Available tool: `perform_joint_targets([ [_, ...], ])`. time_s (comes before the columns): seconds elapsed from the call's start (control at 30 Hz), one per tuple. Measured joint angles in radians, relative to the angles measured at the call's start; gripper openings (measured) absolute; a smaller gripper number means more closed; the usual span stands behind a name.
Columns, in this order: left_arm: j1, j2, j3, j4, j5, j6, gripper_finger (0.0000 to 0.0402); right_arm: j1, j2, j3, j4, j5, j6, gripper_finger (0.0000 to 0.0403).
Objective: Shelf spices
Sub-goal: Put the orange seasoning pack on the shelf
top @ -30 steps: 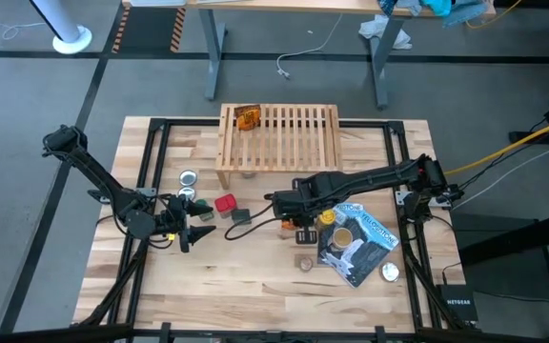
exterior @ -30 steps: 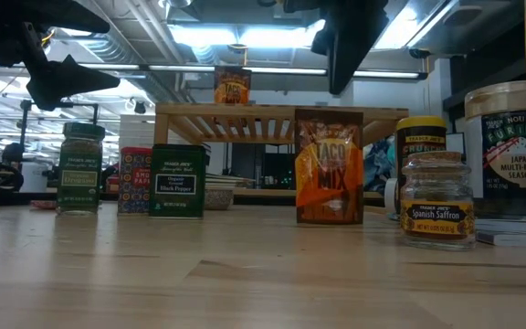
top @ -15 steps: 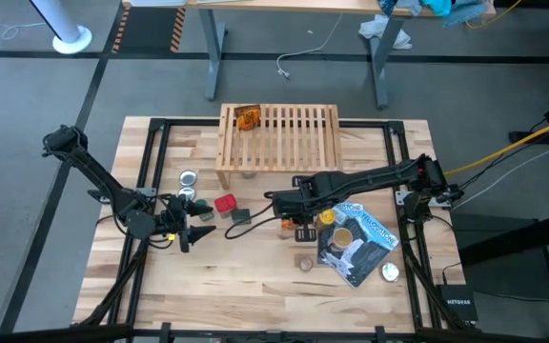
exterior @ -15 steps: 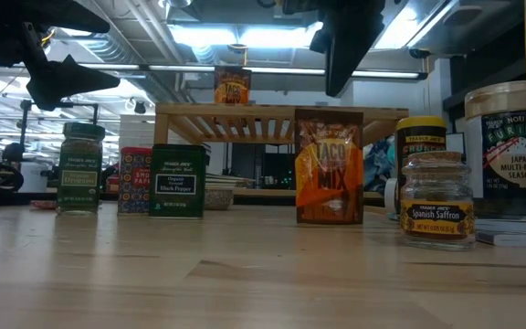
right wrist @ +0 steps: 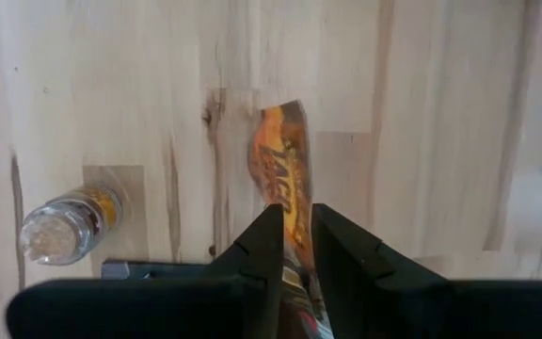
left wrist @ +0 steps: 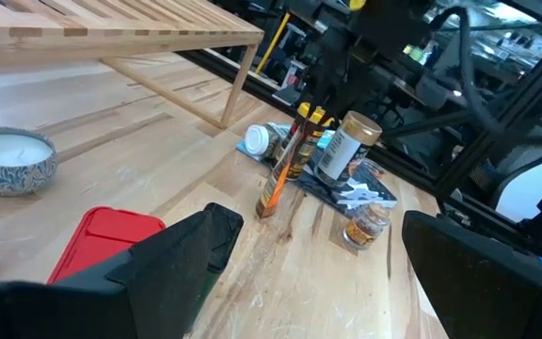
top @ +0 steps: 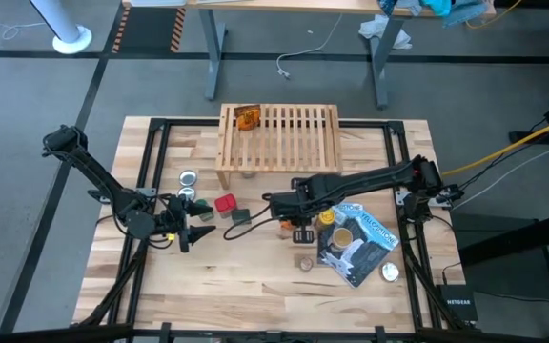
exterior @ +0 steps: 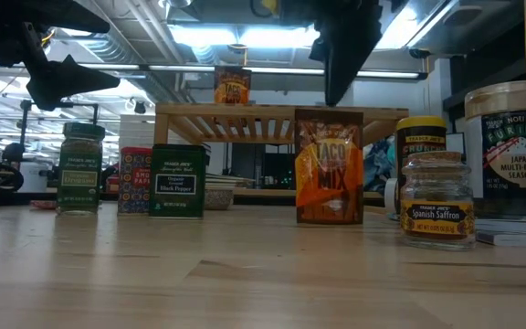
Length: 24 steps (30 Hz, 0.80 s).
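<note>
An orange crinkly packet stands upright on the table in front of the shelf, a low light-wood slatted rack. My right gripper hangs over the packet, pointing down, part open. A second orange packet lies on the shelf's far left corner. My left gripper waits open above the table's left side, near a red-capped jar and a dark tin. My right gripper has its two fingers above the packet's top edge, not holding it, coming from above and pointing down. The packet stands upright below the fingers, with its bottom edge on the table.
A blue-and-black pouch lies at the right, with a yellow-capped jar by its corner. A small tan-capped jar and a green-capped jar stand on the table. Silver discs lie left of the shelf.
In the low view my right gripper has tipped a little over the packet, and its fingertips have come slightly lower. The packet stands where it was.
</note>
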Motion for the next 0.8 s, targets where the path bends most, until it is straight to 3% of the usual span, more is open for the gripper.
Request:
perform_joint_targets([
  [0.8, 0.0, 0.0, 0.0, 0.0, 0.0, 0.0, 0.034, 0.0, 0.003, 0.0, 0.03, 0.036, -0.021, 0.0065],
])
